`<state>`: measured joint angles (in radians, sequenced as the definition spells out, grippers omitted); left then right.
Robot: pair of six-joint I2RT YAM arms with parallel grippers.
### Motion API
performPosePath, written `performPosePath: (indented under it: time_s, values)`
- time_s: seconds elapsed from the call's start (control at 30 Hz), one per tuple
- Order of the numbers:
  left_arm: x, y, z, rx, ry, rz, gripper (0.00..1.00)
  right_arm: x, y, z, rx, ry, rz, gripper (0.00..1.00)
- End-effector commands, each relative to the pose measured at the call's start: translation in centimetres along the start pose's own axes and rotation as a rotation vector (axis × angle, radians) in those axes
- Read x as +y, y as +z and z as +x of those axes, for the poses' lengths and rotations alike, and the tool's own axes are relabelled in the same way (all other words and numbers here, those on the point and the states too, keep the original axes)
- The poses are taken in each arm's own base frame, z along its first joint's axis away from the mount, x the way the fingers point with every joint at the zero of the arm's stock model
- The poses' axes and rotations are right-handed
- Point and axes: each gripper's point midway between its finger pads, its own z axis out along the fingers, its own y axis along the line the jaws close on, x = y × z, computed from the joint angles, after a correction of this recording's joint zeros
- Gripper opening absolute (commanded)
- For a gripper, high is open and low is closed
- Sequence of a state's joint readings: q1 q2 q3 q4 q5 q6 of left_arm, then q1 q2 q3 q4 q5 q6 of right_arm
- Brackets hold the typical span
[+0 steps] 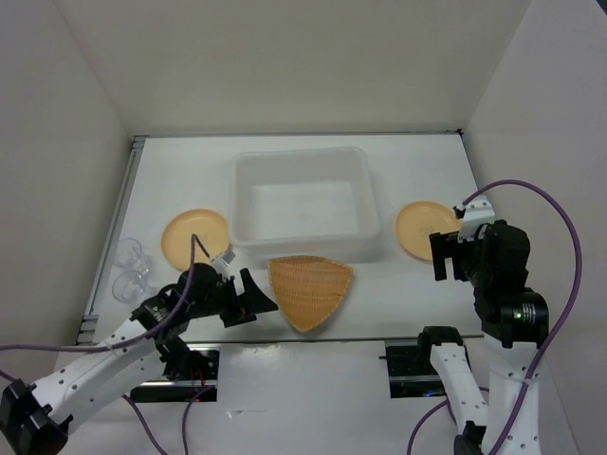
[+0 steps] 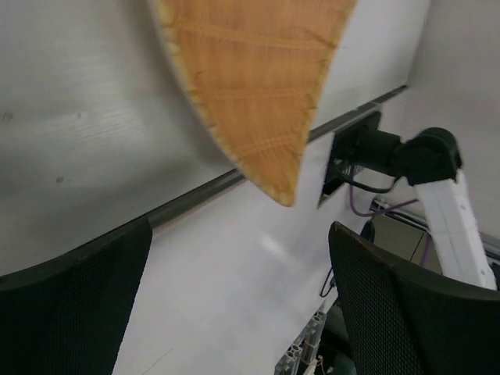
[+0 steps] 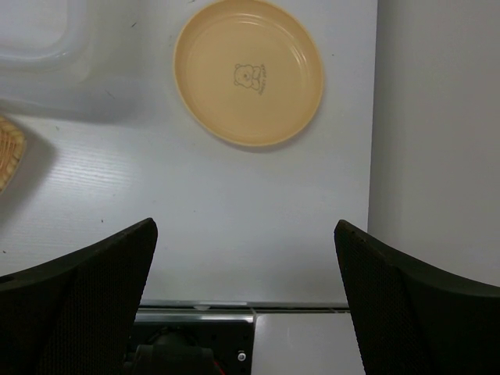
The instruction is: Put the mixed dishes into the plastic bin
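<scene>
The translucent white plastic bin [image 1: 239,204] stands at the table's middle, and nothing shows inside it. The woven tan basket dish [image 1: 309,290] lies just in front of it and also shows in the left wrist view [image 2: 250,78]. One tan-yellow plate [image 1: 194,235] lies left of the bin. The other plate [image 1: 415,229] lies right of it and has a small bear print in the right wrist view [image 3: 248,72]. Clear cups [image 1: 130,256] stand at the far left edge. My left gripper [image 1: 251,303] [image 2: 238,312] is open and empty just left of the basket. My right gripper [image 1: 448,261] [image 3: 246,305] is open and empty, held above the table just in front of the right plate.
White walls enclose the table on the left, back and right. The right wall runs close beside the right plate. The bin's corner [image 3: 39,31] and the basket's edge [image 3: 8,152] show in the right wrist view. The right arm's base [image 2: 391,152] sits at the near edge.
</scene>
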<state>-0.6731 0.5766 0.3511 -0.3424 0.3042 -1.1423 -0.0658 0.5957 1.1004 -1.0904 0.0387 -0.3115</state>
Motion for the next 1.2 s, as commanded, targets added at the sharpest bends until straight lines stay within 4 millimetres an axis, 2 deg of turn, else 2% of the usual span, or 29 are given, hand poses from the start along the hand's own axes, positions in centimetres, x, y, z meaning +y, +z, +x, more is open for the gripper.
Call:
performPosePath:
  time_s: [0.0,0.07,0.1,0.17,0.2,0.23,0.27,0.33,0.47,0.6,0.7,0.8,0.83,0.87,0.93,0.97,1.0,1.03,1.13,1.17]
  values:
    - [-2.1,1.9,0.0,-0.032,-0.147,0.071,1.0,-0.1,0.1,-1.5,-0.07,-0.001,0.001,0.98]
    - [-1.1,3.3,0.4,-0.022,-0.165,0.009,1.0,0.1,0.1,-1.6,-0.073,-0.007,-0.009,0.98]
    - [-1.8,4.0,0.9,-0.006,-0.18,0.023,1.0,0.1,0.1,-1.6,-0.073,-0.007,-0.009,0.98]
    - [-0.6,6.0,2.0,0.035,-0.199,-0.06,1.0,0.3,0.1,-1.7,-0.075,-0.013,-0.017,0.98]
    - [-0.8,6.8,2.5,0.049,-0.184,-0.074,1.0,0.5,0.1,-1.7,-0.078,-0.013,-0.026,0.98]
    - [0.3,8.0,2.7,0.067,-0.194,-0.141,1.0,0.5,0.1,-1.7,-0.078,-0.013,-0.026,0.98]
    - [-0.9,8.7,2.5,0.073,-0.175,-0.128,1.0,0.4,0.1,-1.7,-0.078,-0.024,-0.026,0.98]
    - [-0.7,9.9,2.3,0.07,-0.177,-0.149,1.0,0.8,0.1,-1.8,-0.083,-0.029,-0.044,0.98]
    - [-1.6,10.8,1.9,0.066,-0.175,-0.138,1.0,0.8,0.1,-1.6,-0.074,-0.03,-0.046,0.98]
    - [-0.9,11.5,1.8,0.06,-0.167,-0.152,1.0,0.8,-0.1,-1.6,-0.085,-0.029,-0.043,0.98]
    - [-1.2,11.9,1.9,0.068,-0.167,-0.143,1.0,0.8,-0.3,-1.7,-0.093,-0.029,-0.041,0.98]
    - [-0.5,11.9,2.3,0.076,-0.204,-0.139,0.8,0.9,-0.1,-1.4,-0.085,-0.029,-0.043,0.98]
    - [0.0,11.8,2.5,0.077,-0.225,-0.151,0.63,0.9,-0.1,-1.4,-0.085,-0.029,-0.043,0.98]
    - [-0.5,11.6,2.4,0.073,-0.223,-0.134,0.53,0.9,-0.1,-1.4,-0.085,-0.029,-0.043,0.98]
    - [0.6,11.1,2.8,0.083,-0.238,-0.177,0.31,0.8,-0.3,-1.4,-0.093,-0.029,-0.041,0.98]
    - [0.6,11.0,2.9,0.083,-0.247,-0.182,0.11,0.8,-0.3,-1.4,-0.093,-0.029,-0.041,0.98]
    - [1.1,10.8,3.3,0.098,-0.262,-0.198,0.0,0.8,-0.3,-1.4,-0.093,-0.029,-0.041,0.98]
    - [1.8,10.6,3.8,0.116,-0.267,-0.221,0.0,0.8,-0.5,-1.7,-0.102,-0.019,-0.039,0.98]
    - [2.0,9.2,5.1,0.18,-0.254,-0.272,0.0,-0.2,-1.5,-3.0,-0.152,0.025,0.011,0.98]
    - [-0.7,8.5,4.4,0.188,-0.196,-0.217,0.0,-0.4,-2.1,-4.1,-0.194,0.052,0.02,0.98]
